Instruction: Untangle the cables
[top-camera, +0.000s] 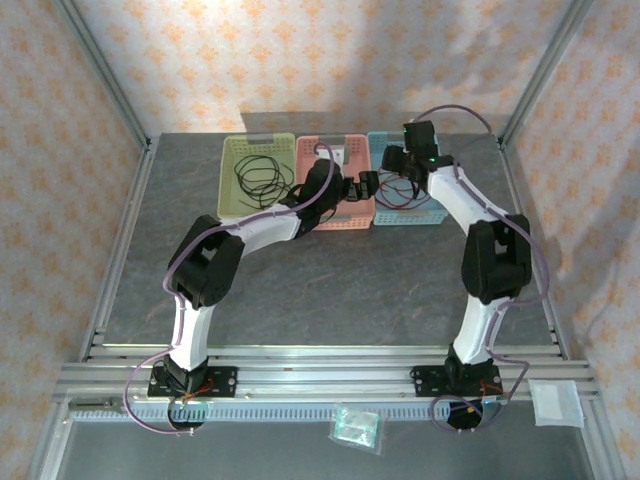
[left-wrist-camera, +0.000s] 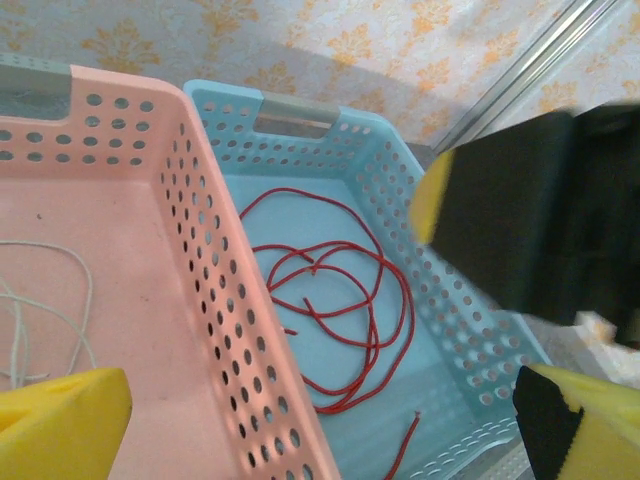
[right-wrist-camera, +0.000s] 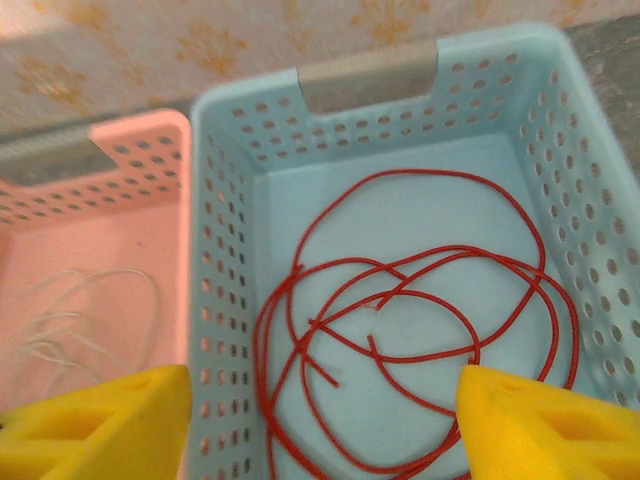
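Red cables (right-wrist-camera: 430, 258) lie in loose overlapping loops on the floor of the blue basket (right-wrist-camera: 365, 75). My right gripper (right-wrist-camera: 325, 430) hangs open just above them, its yellow fingertips (right-wrist-camera: 545, 425) wide apart with nothing between. Thin white cables (right-wrist-camera: 90, 320) rest in the pink basket (right-wrist-camera: 120, 160). My left gripper (left-wrist-camera: 330, 430) is open over the pink basket's right wall (left-wrist-camera: 215, 300), beside the red cables (left-wrist-camera: 372, 329). Black cables (top-camera: 258, 178) are coiled in the green basket (top-camera: 232, 150). From above, the left gripper (top-camera: 368, 183) and right gripper (top-camera: 395, 160) sit close together.
The three baskets stand side by side at the back of the grey table (top-camera: 330, 290). The right arm's black wrist (left-wrist-camera: 520, 220) fills the space close to my left gripper. Patterned walls and metal frame posts (top-camera: 105, 70) enclose the table. A small plastic bag (top-camera: 357, 427) lies on the front rail.
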